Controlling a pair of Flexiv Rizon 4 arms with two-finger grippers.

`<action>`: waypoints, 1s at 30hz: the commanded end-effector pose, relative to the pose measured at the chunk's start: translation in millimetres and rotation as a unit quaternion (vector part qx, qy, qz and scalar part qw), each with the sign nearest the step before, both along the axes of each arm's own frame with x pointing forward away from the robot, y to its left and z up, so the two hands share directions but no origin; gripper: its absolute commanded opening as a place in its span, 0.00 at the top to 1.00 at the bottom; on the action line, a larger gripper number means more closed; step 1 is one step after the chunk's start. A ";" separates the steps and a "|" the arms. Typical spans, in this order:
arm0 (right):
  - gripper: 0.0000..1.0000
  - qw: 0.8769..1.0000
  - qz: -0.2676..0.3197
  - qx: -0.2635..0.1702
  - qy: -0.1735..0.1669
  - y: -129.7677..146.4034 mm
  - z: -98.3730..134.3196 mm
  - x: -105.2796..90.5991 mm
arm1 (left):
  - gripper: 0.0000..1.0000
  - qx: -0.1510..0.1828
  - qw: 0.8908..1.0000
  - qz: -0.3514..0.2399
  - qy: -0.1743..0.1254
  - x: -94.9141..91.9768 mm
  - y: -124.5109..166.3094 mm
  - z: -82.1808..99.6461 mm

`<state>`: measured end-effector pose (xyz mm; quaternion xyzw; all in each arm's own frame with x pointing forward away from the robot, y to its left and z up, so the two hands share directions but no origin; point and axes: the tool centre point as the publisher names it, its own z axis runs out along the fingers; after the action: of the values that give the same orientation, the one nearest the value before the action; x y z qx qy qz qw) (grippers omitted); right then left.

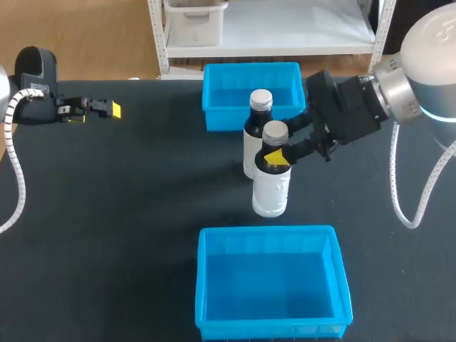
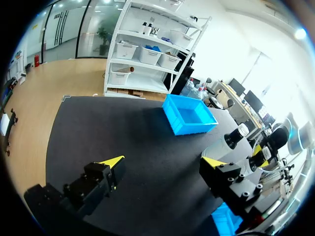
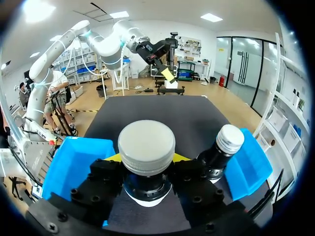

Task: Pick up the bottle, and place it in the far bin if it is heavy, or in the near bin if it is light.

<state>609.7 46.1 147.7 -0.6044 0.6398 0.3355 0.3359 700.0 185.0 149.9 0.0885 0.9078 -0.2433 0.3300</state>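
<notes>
Here: bottle gripped between two bins

The near bin (image 1: 201,285) lies nearest. Beyond it the right hand (image 1: 276,155) is clenched on the neck of the bottle (image 1: 271,192), one fingertip hidden behind it; whether the base touches the desk (image 1: 107,214) cannot be told. A second bottle (image 1: 251,135), partly covered, stands just behind, before the far bin (image 1: 222,120). The left hand (image 1: 107,109) hangs released, well apart.

Silver arms (image 1: 427,64), white coiled cables (image 1: 16,167), black yellow-tipped grippers (image 1: 103,110).
</notes>
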 end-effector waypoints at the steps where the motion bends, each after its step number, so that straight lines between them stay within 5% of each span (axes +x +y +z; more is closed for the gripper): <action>1: 1.00 1.000 0.000 0.000 0.002 -8.2 12.0 3.1 | 0.00 0.000 1.000 0.000 0.000 0.0 0.0 0.0; 30: 1.00 0.999 -0.038 -0.008 -0.034 -75.1 47.1 53.0 | 0.00 0.000 1.000 0.000 0.000 0.0 0.0 0.0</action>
<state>661.9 -20.8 189.7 -0.5924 0.6548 0.2946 0.3655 700.0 185.0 149.9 0.0885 0.9078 -0.2433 0.3300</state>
